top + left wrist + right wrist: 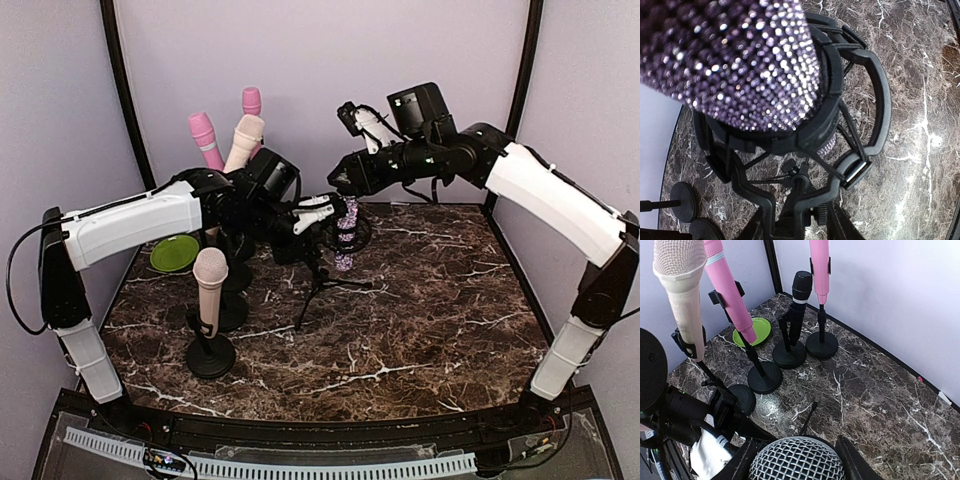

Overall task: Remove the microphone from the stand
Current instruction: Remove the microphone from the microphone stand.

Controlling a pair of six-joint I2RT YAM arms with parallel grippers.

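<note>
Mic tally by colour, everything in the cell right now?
pink microphones: 2
cream or beige microphones: 2
black microphone: 1
purple glitter microphone: 1
Total: 6

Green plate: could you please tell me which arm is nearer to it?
Left. The left arm passes right beside the green plate; the right arm reaches in from the opposite side, fingers flanking the sparkly microphone.
</note>
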